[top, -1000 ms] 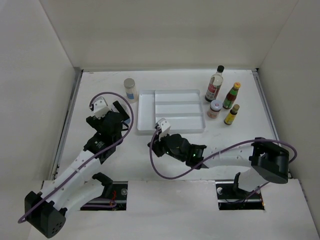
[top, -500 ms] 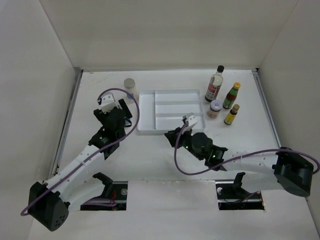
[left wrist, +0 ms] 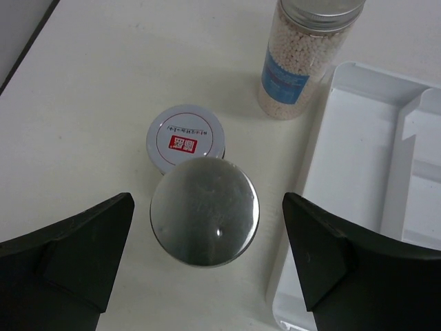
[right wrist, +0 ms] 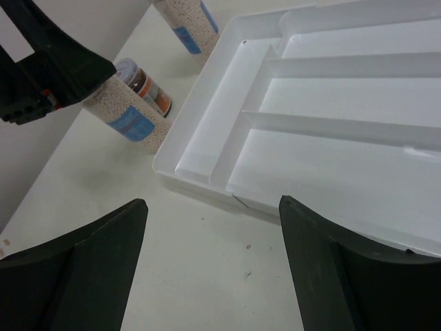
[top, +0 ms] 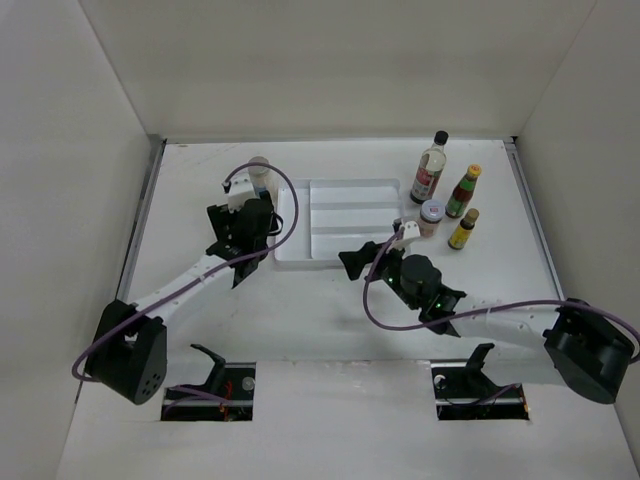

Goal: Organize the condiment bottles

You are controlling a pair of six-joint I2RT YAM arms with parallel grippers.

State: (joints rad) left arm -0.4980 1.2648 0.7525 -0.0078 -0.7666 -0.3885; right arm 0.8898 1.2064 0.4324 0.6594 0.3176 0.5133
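In the left wrist view my left gripper [left wrist: 208, 231] is open, its fingers standing apart on either side of a grey-lidded shaker [left wrist: 204, 210] without touching it. Just beyond it are a short white-lidded jar [left wrist: 187, 134] and a second shaker [left wrist: 303, 58] full of pale beads. From above, the left gripper [top: 245, 228] sits left of the white tray [top: 345, 190]. My right gripper [top: 360, 262] hangs open and empty off the tray's near edge [right wrist: 207, 183]. A black-capped bottle [top: 432, 165], a yellow-capped bottle [top: 464, 190], a pink-lidded jar [top: 431, 215] and a small yellow bottle [top: 463, 228] stand right of the tray.
The tray's long compartments [right wrist: 344, 89] hold nothing. The right wrist view shows the left gripper [right wrist: 48, 69] over a shaker [right wrist: 127, 114] beside the tray's left wall. White walls close in the table on three sides.
The left arm has reached farther back, coming over the shaker beside the tray. The right arm has swung right along the tray's near edge and its jaws have opened.
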